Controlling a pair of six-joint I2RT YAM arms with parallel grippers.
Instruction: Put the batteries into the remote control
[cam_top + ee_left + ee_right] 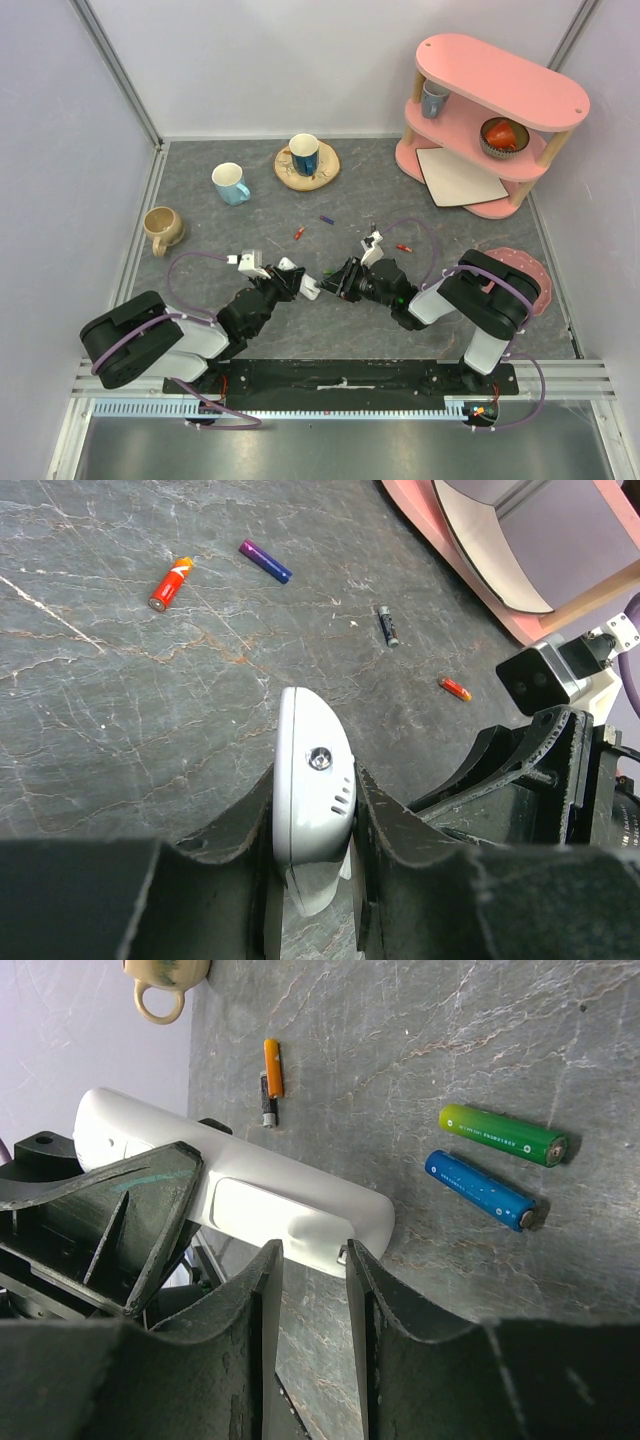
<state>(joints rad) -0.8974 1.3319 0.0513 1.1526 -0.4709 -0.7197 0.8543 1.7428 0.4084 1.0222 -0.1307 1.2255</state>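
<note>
Midway off the near edge, clamping the remote [310, 740] in the left gripper [315, 775], with the right gripper [312, 1255] barely parted, empty, at its end. Likely opening the back cover [250, 1205]; next, fetch loose batteries [503, 1135] from toward the far edge.

No word or number can be read anywhere; the green battery [503, 1136] carries a line of tiny pale print along its side, and the red battery [170, 584] a white mark, both too small to make out
</note>
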